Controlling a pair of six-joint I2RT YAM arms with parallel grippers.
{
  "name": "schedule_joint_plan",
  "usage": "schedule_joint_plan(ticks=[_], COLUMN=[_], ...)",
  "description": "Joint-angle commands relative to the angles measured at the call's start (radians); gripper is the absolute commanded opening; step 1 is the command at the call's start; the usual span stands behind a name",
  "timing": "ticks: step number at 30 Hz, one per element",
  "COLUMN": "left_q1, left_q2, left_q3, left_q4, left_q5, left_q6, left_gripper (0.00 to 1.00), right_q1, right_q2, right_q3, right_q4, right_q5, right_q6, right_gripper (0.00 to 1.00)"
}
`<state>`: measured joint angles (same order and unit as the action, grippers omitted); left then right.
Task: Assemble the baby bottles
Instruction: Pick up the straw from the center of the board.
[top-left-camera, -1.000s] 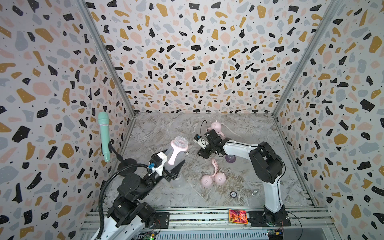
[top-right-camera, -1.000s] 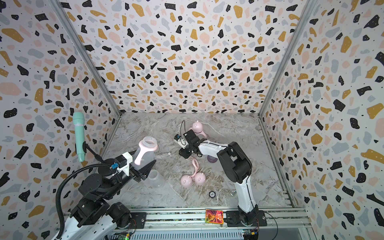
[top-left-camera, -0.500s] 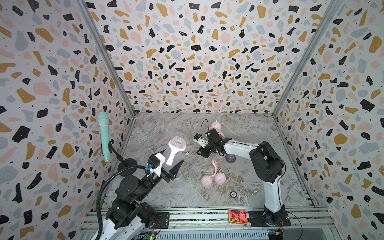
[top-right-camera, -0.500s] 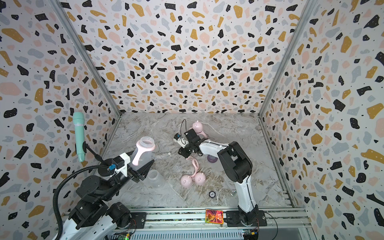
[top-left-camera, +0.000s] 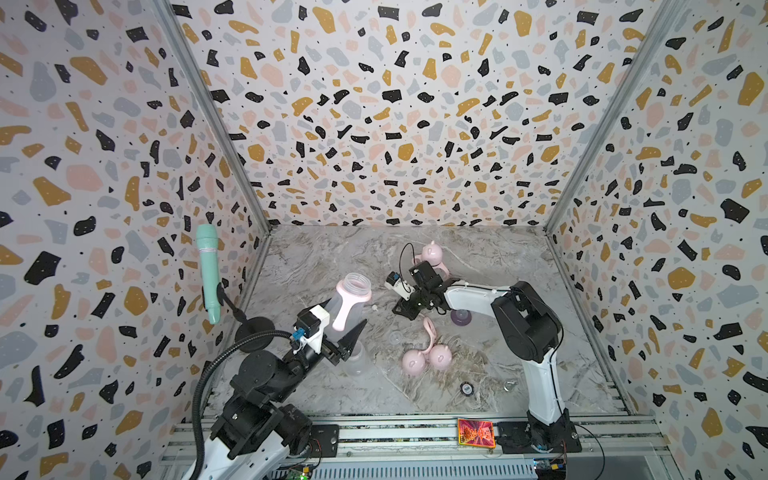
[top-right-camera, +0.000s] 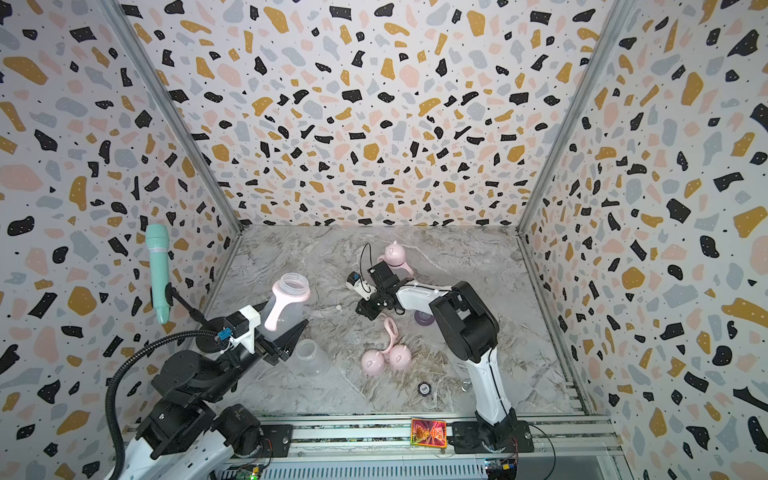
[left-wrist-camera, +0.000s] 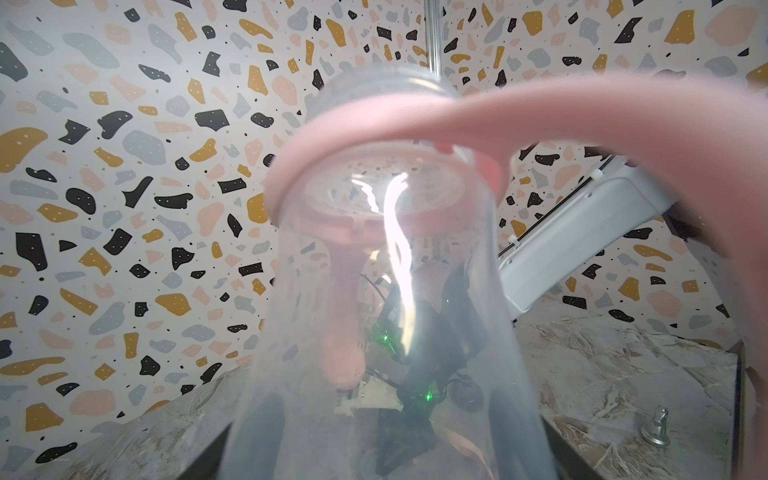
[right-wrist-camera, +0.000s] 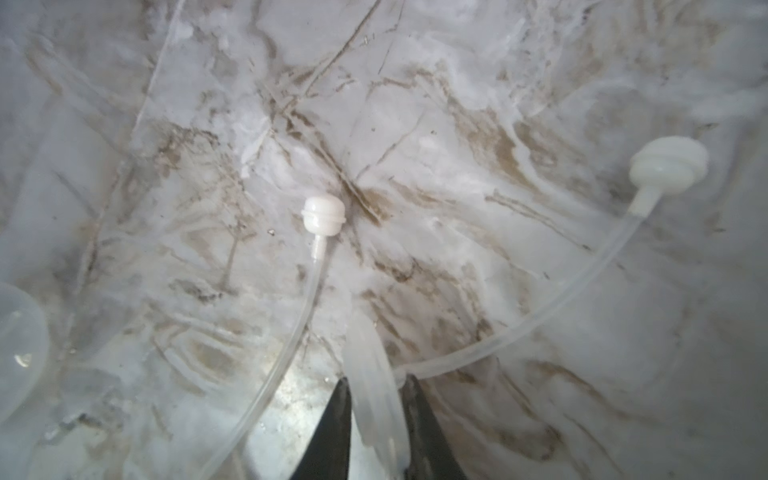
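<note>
1. The left pincer (top-left-camera: 348, 329) grips a clear bottle (top-left-camera: 351, 297) by its body. The bottle wears a pink handle ring, is uncapped, and is tilted above the table (top-left-camera: 316, 257).
2. The right pincer (right-wrist-camera: 376, 390) is narrow and pinches a translucent silicone piece (right-wrist-camera: 368, 353) low over the table.
3. A capped bottle (top-left-camera: 432, 253) stands just behind the right pincer.

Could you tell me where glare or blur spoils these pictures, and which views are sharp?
Left wrist view: the clear bottle sits too near the lens, soft, with a glare streak down it; its pink handle ring is smeared. Right wrist view: the white straw weight is crisp, the silicone piece blurred. Both top views: evenly lit, sharp across the marble floor.
</note>
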<state>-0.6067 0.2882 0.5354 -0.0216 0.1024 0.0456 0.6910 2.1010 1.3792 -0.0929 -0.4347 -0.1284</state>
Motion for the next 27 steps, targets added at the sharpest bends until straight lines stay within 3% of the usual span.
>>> schedule_joint_plan(ticks=[1, 11, 27], left_q1=[0.004, 0.004, 0.004], left_q2=[0.002, 0.07, 0.227], left_q3=[0.026, 0.031, 0.026], left_q4=[0.053, 0.056, 0.189], left_q5=[-0.006, -0.075, -0.051], left_q6=[0.01, 0.002, -0.005], left_gripper=[0.27, 0.27, 0.23], right_q1=[-0.004, -0.022, -0.033], right_q2=[-0.031, -0.128, -0.548], right_q3=[0.01, -0.003, 0.019], right_q4=[0.002, -0.016, -0.164], right_q5=[-0.012, -0.062, -0.149], right_q6=[0.014, 0.023, 0.098], right_gripper=[0.19, 0.06, 0.0])
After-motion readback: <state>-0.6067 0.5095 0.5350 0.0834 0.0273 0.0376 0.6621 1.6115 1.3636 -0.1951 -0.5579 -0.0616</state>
